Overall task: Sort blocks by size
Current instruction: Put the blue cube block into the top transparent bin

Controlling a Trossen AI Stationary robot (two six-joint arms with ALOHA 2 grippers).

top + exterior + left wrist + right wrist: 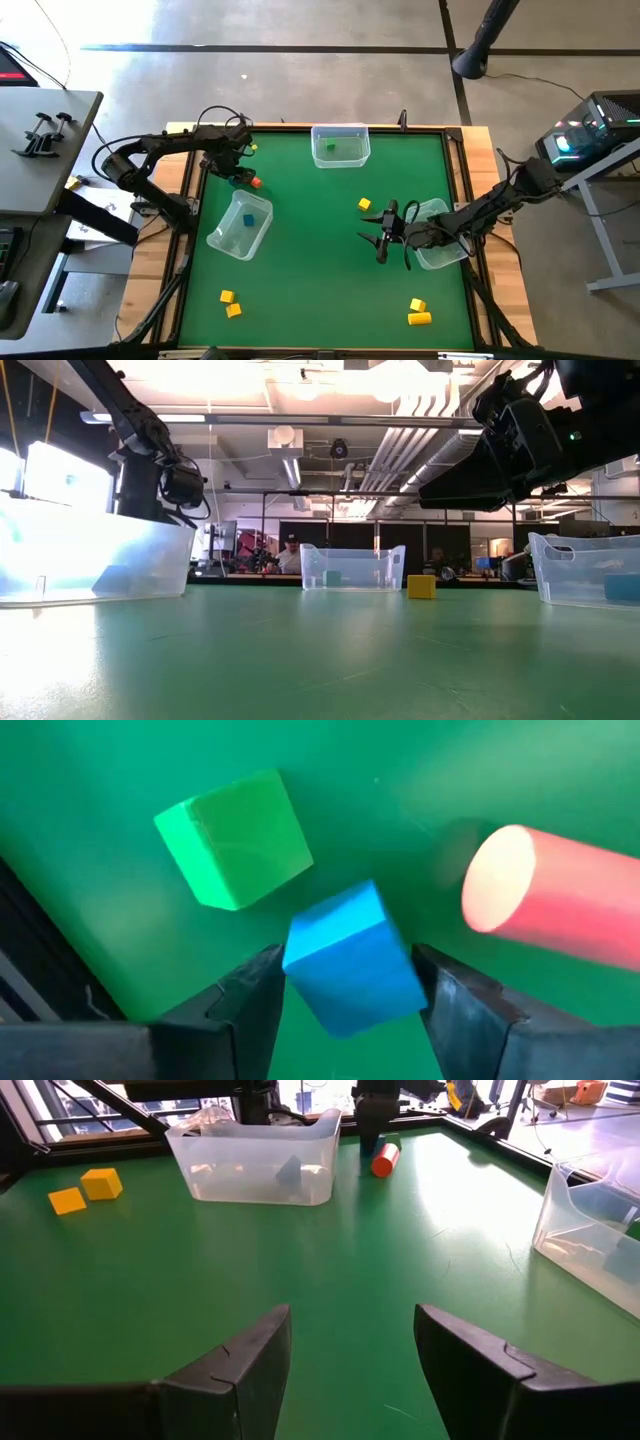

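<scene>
The left gripper (348, 995) is working at the far left corner of the green table (320, 260), seen in the high view at (238, 172). Its fingers (250, 1005) are standing partly apart with a blue cube (352, 960) lying between them. The left wrist view is showing the cube tilted and close against both fingers, but firm contact cannot be confirmed. A green cube (238, 840) is resting on the mat just beside the blue one, and a red-orange cylinder (555, 905) is lying on its side near the other flank of the blue cube.

The right gripper (352, 1345) is hovering over the right-centre of the table at (383, 240), with its fingers (245, 1360) about half open and nothing between them. It is facing across the mat toward the left arm.

Remaining blocks are lying as follows:
- One yellow cube (365, 204) is sitting near the right gripper.
- Two yellow blocks (230, 303) are sitting at the near left.
- Two more yellow pieces (418, 312) are sitting at the near right.

Three clear bins are standing on the table: the left bin (241, 224), the far bin (340, 145) holding a green piece (329, 148), and the right bin (440, 235) partly under the right arm.
</scene>
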